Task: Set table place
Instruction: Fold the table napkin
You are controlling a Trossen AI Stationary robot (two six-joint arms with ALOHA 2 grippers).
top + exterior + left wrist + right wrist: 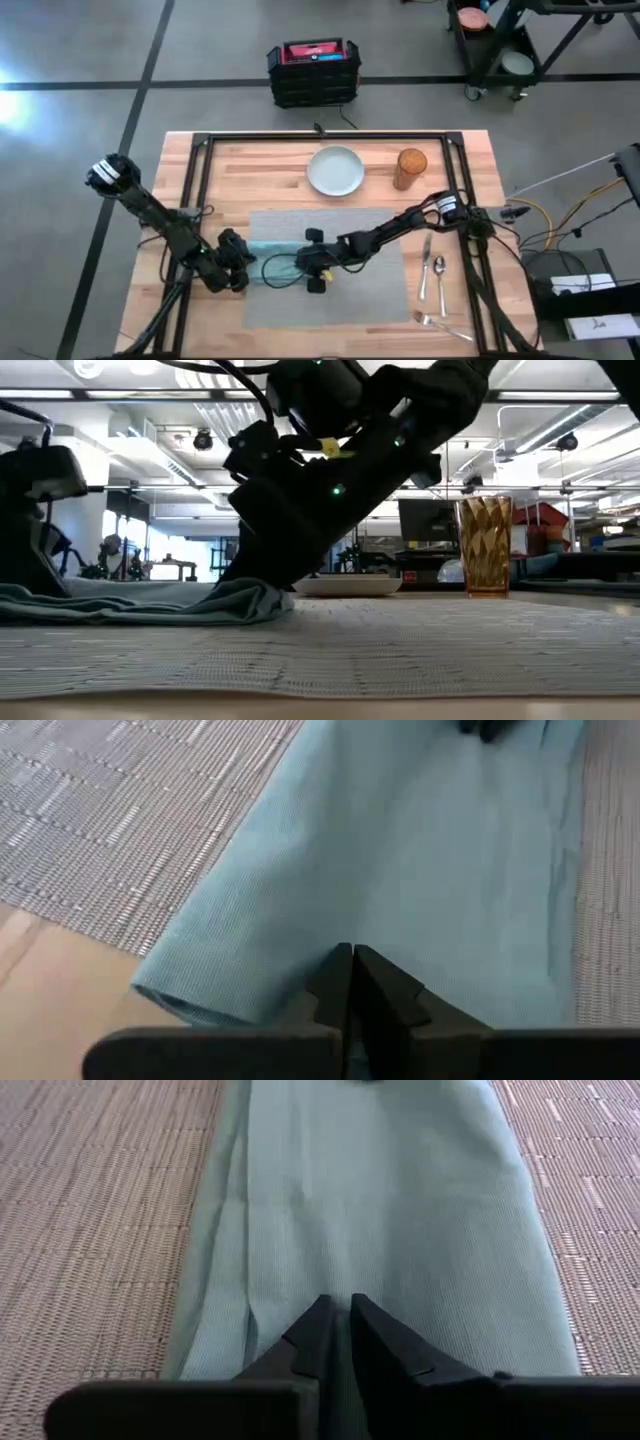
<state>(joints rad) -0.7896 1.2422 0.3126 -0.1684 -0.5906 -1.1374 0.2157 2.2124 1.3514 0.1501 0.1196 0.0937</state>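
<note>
Both grippers, left gripper (243, 268) and right gripper (305, 265), pinch the teal napkin (272, 263) mid-frame on the placemat (370, 290); plate (335, 171), glass (411, 167), cutlery (432, 280) still unplaced.

Your left gripper (352, 982) and right gripper (340, 1330) both have fingers pressed together, tips facing each other.

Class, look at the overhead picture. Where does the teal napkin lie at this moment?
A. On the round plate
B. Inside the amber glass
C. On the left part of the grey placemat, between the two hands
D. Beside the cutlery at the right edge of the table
C: the overhead view shows the teal napkin lying on the grey placemat, with the left hand at one end and the right hand at the other, both pinched shut on it.
</note>
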